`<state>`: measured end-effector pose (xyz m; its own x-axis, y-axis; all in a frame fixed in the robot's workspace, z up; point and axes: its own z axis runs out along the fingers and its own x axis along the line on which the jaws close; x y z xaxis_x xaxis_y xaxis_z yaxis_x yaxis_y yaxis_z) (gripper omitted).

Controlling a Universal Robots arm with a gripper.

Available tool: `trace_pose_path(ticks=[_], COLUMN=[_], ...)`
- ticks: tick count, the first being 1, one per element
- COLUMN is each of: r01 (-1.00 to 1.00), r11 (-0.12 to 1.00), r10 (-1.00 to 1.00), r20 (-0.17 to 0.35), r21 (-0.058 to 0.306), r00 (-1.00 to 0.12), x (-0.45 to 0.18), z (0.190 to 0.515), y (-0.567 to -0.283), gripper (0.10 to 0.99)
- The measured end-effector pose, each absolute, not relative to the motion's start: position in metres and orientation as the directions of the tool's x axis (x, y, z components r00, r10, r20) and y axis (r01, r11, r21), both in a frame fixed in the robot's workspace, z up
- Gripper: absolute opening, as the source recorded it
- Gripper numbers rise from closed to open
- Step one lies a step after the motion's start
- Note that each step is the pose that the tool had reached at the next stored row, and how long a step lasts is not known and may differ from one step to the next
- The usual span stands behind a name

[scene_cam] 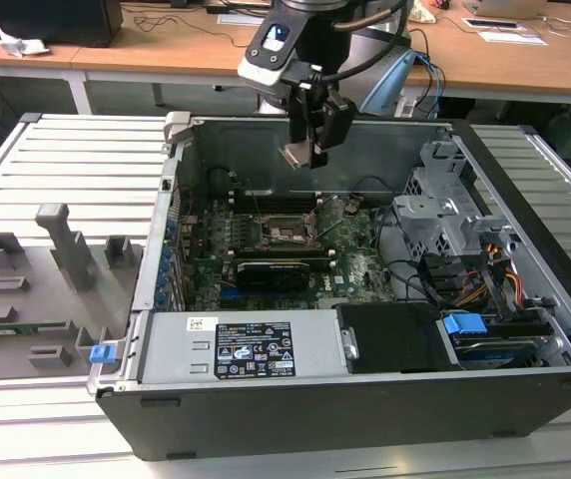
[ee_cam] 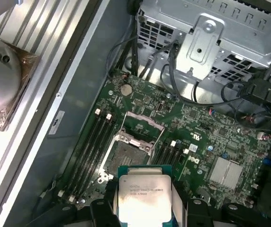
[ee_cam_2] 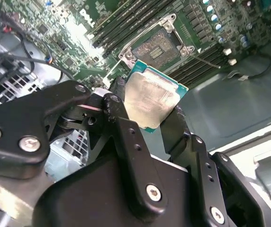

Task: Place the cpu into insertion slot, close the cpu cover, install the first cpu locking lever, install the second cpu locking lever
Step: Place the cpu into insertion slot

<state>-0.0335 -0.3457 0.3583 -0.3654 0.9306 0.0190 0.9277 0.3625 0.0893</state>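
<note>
Cpu (ee_cam: 142, 194), where is it?
— We see it clamped by its edges between the gripper's (ee_cam_2: 149, 101) jaws, metal top towards the arm, well above the slot (ee_cam: 127, 158)
— Why held so?
— We judge the edge grip leaves its underside free, and the slot lies uncovered beneath, ready to receive it

On my feed the cpu (ee_cam_2: 152, 101) shows a smooth silver-grey metal lid with a dull sheen, rimmed by green board. The fingers (ee_cam_2: 126, 130) gripping it look matt black, plastic or coated metal I cannot tell, with bright steel screws. The insertion slot (ee_cam_2: 163, 45) is dark and grainy inside a shiny metal border. The drive cage (ee_cam: 211, 42) is bare perforated sheet metal, and the tabletop (scene_cam: 76, 160) is pale ribbed metal.
</note>
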Motion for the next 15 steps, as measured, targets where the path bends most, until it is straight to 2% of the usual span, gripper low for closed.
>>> trace_pose_path(ticks=[4,15], r01=[0.952,0.966], r11=[0.294,0.241], r10=[0.955,0.970], r20=[0.019,0.019], r21=[0.089,0.089], r00=[-0.296,-0.244], x=[-0.0335,-0.0335], z=[0.3562,0.3526], y=[-0.3457,-0.3457], gripper=[0.537,0.537])
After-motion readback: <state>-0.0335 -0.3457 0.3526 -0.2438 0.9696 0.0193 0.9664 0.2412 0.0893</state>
